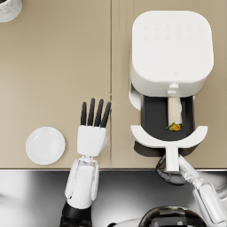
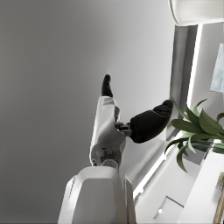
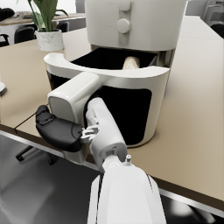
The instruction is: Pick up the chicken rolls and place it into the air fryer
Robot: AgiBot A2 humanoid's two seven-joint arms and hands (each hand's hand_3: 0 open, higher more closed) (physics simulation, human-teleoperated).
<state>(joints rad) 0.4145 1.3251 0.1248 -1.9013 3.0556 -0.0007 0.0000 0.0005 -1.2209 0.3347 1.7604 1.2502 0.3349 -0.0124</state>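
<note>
- The chicken roll (image 1: 174, 111) is lying lengthwise inside the dark drawer (image 1: 156, 116) of the white air fryer (image 1: 171, 46), near the drawer's middle, with a bit of green and orange filling showing at the end nearest the robot.
- The drawer is standing pulled out toward the robot, its curved white front panel (image 1: 168, 139) and handle (image 1: 172, 160) jutting toward the bench (image 1: 57, 66) edge.
- The right hand (image 1: 168, 174) is sitting at the handle; in the right wrist view the same hand (image 3: 59, 131) is wrapping its dark fingers around the handle's (image 3: 72, 103) lower end, so it is gripping the handle.
- The roll's pale tip (image 3: 131, 64) is peeking above the drawer's rim in the right wrist view.
- The left hand (image 1: 92, 128) is hovering over the bench to the left of the fryer, palm flat, fingers straight and lying close side by side, holding nothing.
- In the left wrist view that hand (image 2: 131, 118) is showing against a plain grey background, with nothing in it.
- A small white plate (image 1: 45, 145) is resting near the bench's front edge, just left of the left hand and apart from it.
- A white pot (image 1: 9, 9) is sitting at the far left corner of the bench; the right wrist view is showing it as a planter (image 3: 49, 39) with green leaves.
</note>
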